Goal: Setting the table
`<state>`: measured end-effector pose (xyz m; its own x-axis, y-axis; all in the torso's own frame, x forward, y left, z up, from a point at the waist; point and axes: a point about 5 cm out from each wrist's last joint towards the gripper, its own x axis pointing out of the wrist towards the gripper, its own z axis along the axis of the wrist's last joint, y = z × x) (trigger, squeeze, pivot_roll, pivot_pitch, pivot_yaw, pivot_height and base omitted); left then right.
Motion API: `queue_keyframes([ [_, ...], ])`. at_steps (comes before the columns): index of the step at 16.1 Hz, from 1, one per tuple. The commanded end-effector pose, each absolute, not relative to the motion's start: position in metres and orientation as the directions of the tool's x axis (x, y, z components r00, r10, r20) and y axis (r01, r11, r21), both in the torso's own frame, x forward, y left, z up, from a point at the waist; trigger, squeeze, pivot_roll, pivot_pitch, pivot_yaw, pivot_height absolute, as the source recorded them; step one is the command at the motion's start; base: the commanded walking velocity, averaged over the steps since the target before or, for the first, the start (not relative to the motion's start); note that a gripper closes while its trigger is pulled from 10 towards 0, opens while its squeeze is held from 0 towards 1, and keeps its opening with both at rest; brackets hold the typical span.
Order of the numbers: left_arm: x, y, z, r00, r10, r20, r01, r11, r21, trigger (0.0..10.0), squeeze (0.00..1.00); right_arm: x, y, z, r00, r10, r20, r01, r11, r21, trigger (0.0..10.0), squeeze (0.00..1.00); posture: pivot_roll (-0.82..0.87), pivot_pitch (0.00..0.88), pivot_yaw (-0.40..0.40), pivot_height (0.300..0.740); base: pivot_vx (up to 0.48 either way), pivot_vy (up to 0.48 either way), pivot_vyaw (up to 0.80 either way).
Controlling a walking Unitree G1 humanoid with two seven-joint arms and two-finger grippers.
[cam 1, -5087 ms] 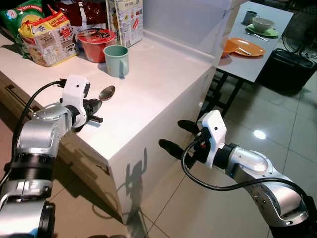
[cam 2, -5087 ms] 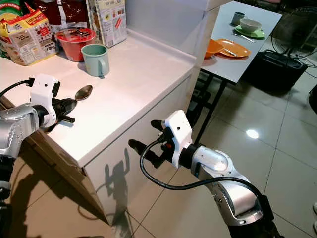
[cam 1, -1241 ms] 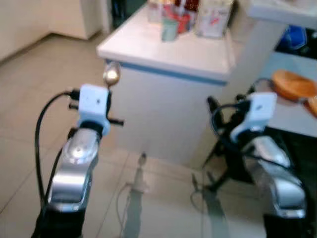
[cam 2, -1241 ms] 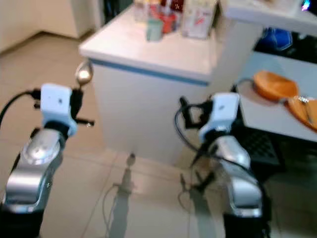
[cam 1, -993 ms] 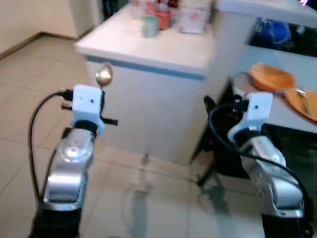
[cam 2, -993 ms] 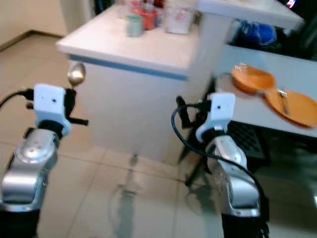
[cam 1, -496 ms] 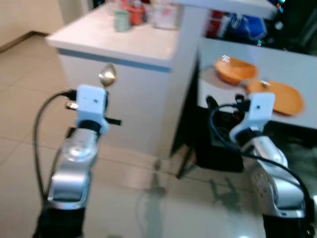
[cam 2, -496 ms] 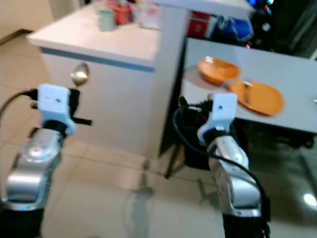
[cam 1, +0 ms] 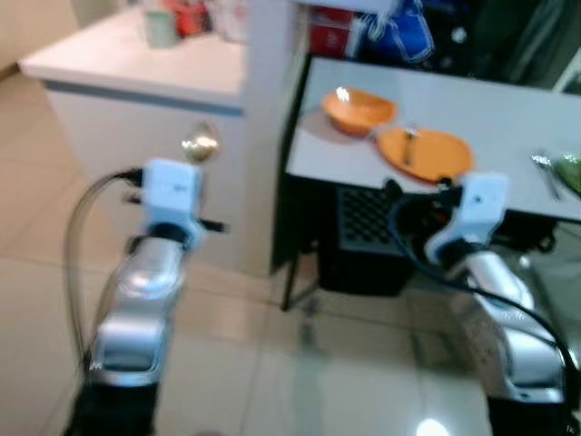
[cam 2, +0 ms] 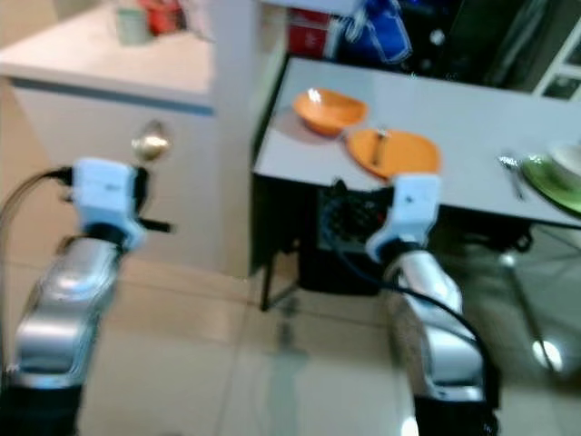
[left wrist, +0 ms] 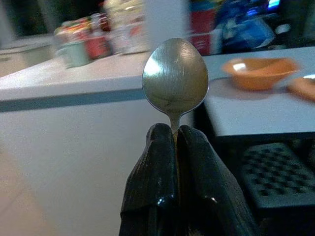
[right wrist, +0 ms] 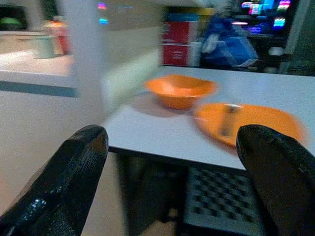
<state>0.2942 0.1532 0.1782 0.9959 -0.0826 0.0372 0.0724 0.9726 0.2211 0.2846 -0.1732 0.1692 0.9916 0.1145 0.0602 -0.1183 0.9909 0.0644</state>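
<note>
My left gripper (left wrist: 176,135) is shut on the handle of a metal spoon (left wrist: 175,76), which it holds upright with the bowl above the white wrist block (cam 1: 172,189). The spoon (cam 1: 200,143) hangs over the floor in front of the white counter (cam 1: 136,73). Held open, with nothing between its fingers, my right gripper (right wrist: 172,140) faces the pale dining table (cam 1: 490,100). An orange bowl (cam 1: 359,109) and an orange plate (cam 1: 425,150) with a utensil on it stand near the table's left end. All views are blurred.
A mint mug (cam 1: 159,27) and red packets stand at the back of the counter. A black latticed crate (cam 1: 368,232) sits under the table. A green plate (cam 2: 558,186) and a utensil (cam 2: 510,173) lie at the table's right. Glossy tiled floor (cam 1: 272,363) lies below.
The camera has swung right: the counter has slid left and the dining table now stands ahead. Both grippers have moved and turned, the spoon still held upright.
</note>
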Motion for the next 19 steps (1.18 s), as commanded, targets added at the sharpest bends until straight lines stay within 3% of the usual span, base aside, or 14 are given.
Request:
queue_keyframes([
  [1,0.2959,0.1586,0.1839,0.996,-0.067,0.059,0.052,0.97,0.237,10.0,0.0,0.2851,-0.1729,0.1748,0.991,0.108,0.077,-0.112,0.993,0.049,10.0,0.0,0.03,0.0,-0.045,0.74,0.0,-0.458,0.0],
  [13,0.2977,0.1592,0.1856,0.995,-0.059,0.075,0.04,0.971,0.237,10.0,0.0,0.286,-0.1745,0.1745,0.992,0.099,0.074,-0.102,0.994,0.034,10.0,0.0,0.03,0.0,-0.044,0.74,0.0,-0.461,0.0],
  [19,0.3021,0.1572,0.1875,0.994,-0.06,0.088,0.036,0.968,0.248,10.0,0.0,0.2875,-0.1735,0.175,0.992,0.096,0.076,-0.099,0.994,0.036,10.0,0.0,0.03,0.0,-0.041,0.74,0.0,0.0,0.0],
])
